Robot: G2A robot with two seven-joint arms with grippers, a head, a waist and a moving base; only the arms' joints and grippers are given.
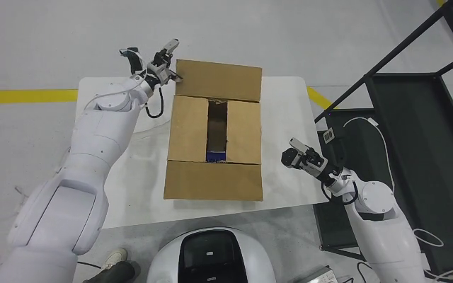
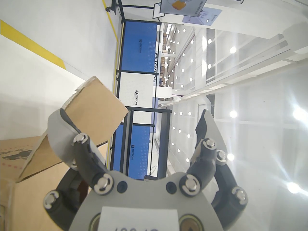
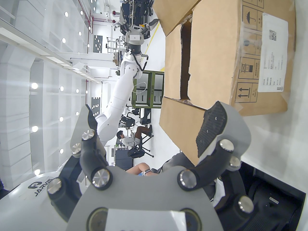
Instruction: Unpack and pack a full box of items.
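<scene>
Left fingers (image 2: 57,126) apart beside cardboard box (image 1: 187,134) flap corner (far side); right fingers (image 3: 211,126) apart too.

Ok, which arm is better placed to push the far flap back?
Left, likely: the left claw, open, is at a corner of the far flap. The right claw hangs beside the box, apart from it.

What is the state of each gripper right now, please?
Left gripper: open, empty, by the flap.
Right gripper: open, empty, beside the box.
</scene>
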